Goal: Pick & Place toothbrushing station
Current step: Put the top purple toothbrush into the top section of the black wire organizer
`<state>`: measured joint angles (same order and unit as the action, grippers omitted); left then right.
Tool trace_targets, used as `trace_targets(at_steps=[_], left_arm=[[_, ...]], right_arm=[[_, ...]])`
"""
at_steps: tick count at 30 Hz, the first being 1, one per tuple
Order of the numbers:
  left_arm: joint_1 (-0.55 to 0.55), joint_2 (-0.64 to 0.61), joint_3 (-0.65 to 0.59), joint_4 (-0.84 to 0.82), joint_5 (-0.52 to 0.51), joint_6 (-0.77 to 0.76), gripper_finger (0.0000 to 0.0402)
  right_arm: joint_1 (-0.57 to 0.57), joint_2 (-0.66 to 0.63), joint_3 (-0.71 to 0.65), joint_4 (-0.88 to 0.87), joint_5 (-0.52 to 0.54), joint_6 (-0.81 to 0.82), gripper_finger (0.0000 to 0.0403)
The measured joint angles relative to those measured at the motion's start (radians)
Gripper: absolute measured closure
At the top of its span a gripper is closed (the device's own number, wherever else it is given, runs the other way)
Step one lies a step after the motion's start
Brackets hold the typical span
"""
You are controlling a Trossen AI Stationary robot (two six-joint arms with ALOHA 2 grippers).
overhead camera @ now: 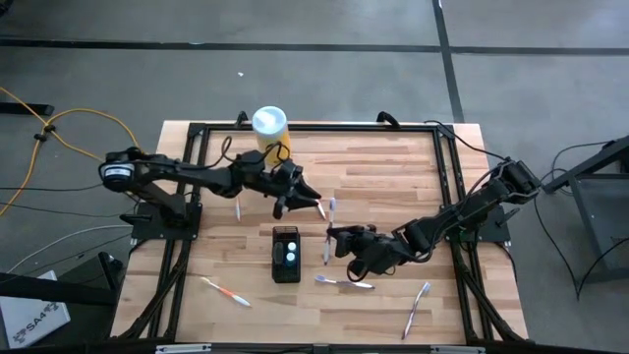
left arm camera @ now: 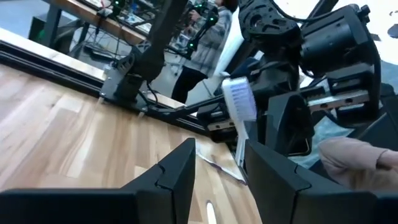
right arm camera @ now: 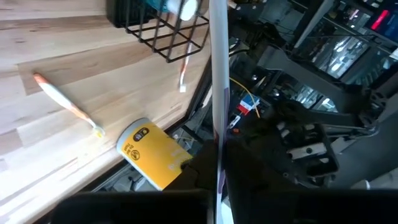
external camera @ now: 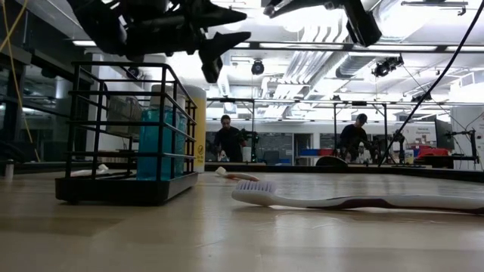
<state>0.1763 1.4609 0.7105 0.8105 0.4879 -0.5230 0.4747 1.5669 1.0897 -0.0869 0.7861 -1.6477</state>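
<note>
The toothbrushing station (overhead camera: 286,254) stands mid-table, a stiff, probably light black wire rack (blue bottle inside); its top rim looks the safest hold; the left gripper (overhead camera: 300,200) hovers spread; the right gripper (overhead camera: 342,242) pinches a toothbrush (overhead camera: 328,239).

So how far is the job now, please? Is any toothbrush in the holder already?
Done: I see no toothbrush standing in the black wire holder; it holds only bottles. In hand: the right tool is shut on a white toothbrush beside the holder, while the left tool is open above the table. Left: several toothbrushes lie on the table, some partly orange.
</note>
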Motion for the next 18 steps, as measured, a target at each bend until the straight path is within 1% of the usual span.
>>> trace_targets(at_steps=[7, 12, 18], left_arm=[[-0.016, 0.01, 0.0, 0.013, 0.0, -0.002, 0.0266], [-0.035, 0.008, 0.001, 0.038, 0.028, -0.023, 0.0266], [-0.045, 0.009, 0.003, 0.035, 0.108, -0.05, 0.0266]], right_arm=[[0.0, 0.0, 0.0, 0.028, 0.0, -0.032, 0.0398], [-0.017, 0.0, 0.0, 0.033, -0.003, -0.033, 0.0398], [-0.019, 0.0, 0.0, 0.04, -0.003, -0.057, 0.0398]])
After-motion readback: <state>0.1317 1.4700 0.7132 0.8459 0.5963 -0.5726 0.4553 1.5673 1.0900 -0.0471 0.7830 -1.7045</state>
